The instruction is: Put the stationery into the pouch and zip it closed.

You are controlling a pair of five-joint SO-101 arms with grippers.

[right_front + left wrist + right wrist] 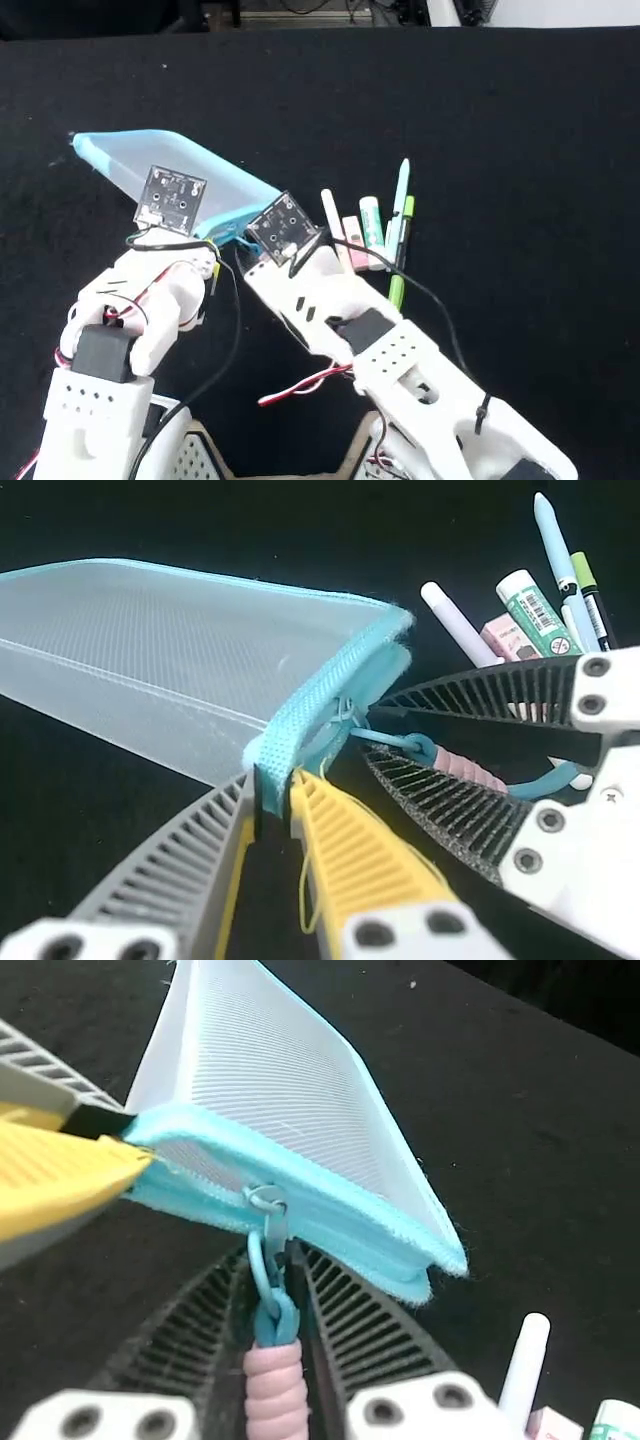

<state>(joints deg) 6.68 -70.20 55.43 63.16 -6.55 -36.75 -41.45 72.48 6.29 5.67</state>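
Down at the near edge, both arms are leaning in over the black table, their tips almost meeting. The left gripper is clamped tight, grey finger and yellow finger pinching the teal binding at the near end of the pouch. Right beside it, the right gripper is closed too, its black ribbed fingers squeezing the zip pull, a teal cord loop with a pink coil lying between the jaws. The cord runs up to the slider, which sits on the teal zip edge just past the fingertips.

Off to the right arm's outer side, the stationery is all out on the table in a loose fan: a white marker, a pink eraser, a green-and-white tube, a teal pen and a green pen, close together, partly tucked under the arm and its black cable.

Further out, the pale blue mesh pouch stretches away from both grippers toward the far left, its far corner well apart from the pens.
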